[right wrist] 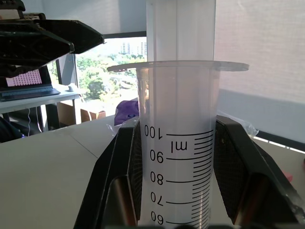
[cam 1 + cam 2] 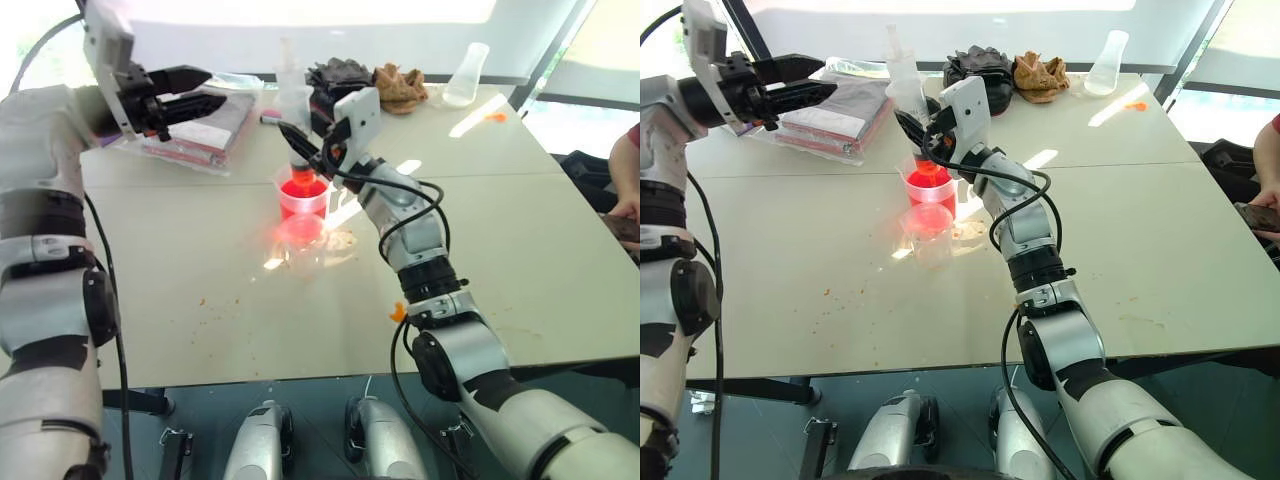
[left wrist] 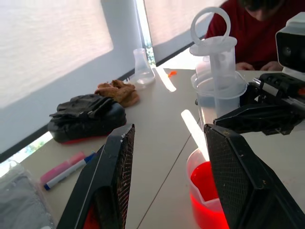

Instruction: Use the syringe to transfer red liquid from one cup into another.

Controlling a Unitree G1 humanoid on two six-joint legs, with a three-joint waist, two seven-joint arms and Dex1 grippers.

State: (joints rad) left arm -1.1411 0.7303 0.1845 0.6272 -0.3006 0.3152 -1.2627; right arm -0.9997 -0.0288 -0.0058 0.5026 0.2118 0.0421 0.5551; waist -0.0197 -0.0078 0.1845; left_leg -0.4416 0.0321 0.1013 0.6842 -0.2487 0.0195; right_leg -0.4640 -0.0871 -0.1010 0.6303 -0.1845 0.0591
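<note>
Large clear plastic syringe (image 2: 293, 105) upright, nozzle in red-filled clear cup (image 2: 303, 196) mid-tabletop | right tool (image 2: 300, 150) clamped on barrel | left tool (image 2: 205, 88) open, empty, toward tabletop's left edge

A pale table (image 2: 520, 260) stands before bright windows (image 2: 300, 10) with dark frames. Sun streaks cross its top. The floor (image 2: 1200, 385) beneath is dark teal.
</note>
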